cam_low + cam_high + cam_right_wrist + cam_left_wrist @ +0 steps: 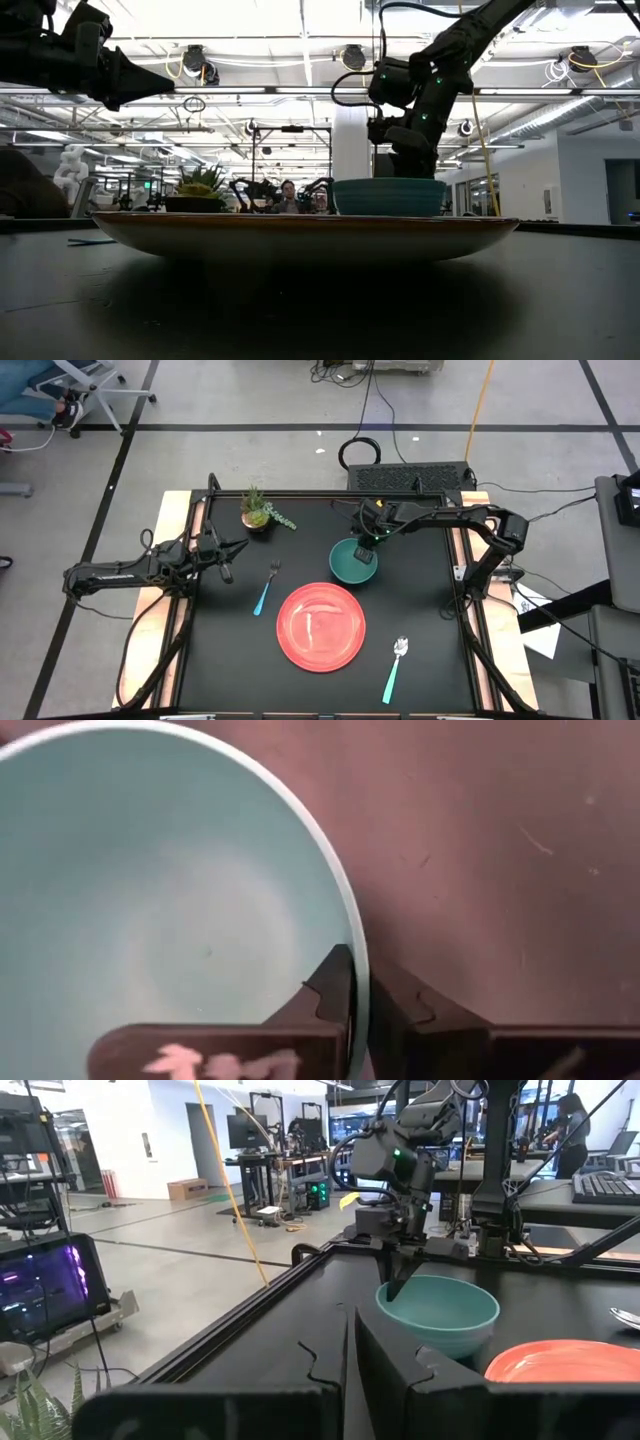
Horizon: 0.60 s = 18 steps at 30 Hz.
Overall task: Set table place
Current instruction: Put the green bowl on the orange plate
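Right gripper at bowl — behind plate.

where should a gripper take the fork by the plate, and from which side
Grip the fork on its light-teal handle, coming straight down from above with one finger either side of it. It lies flat on the table, tines toward the plant, handle angled toward the near edge, clear of the red plate. The left gripper hovers closest.
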Available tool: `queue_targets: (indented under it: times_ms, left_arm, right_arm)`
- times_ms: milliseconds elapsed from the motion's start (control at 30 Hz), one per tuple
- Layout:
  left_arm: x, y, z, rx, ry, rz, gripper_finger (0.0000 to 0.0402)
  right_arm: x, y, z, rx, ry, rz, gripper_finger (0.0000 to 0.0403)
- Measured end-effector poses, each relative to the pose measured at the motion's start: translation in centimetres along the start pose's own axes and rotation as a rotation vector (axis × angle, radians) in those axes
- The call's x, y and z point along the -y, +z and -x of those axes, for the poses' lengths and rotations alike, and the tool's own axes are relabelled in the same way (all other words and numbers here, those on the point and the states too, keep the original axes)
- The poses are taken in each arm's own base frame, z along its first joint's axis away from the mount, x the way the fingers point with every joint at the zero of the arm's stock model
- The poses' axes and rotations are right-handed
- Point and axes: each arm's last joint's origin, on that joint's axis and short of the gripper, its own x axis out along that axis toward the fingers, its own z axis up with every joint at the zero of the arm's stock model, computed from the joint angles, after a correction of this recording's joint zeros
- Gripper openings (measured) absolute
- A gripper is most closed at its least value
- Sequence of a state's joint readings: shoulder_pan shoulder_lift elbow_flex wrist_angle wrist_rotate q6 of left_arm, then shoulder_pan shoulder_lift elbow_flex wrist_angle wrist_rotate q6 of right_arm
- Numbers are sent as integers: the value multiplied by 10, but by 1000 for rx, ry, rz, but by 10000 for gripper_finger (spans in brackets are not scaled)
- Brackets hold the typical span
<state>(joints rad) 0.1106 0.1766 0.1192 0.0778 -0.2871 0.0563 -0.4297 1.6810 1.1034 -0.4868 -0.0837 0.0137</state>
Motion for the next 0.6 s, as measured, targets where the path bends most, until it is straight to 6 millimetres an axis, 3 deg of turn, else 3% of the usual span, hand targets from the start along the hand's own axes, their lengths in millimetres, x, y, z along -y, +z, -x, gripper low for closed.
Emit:
queue_targets:
  times_ms: [333, 600]
  left_arm:
    - [0, 0, 0, 0, 0, 3, 31]
    - [0, 0, 0, 0, 0, 6, 31]
  right_arm:
    - [-2, 3, 5, 37, 39, 61, 2]
    - [-4, 6, 43, 157, 71, 73, 1]
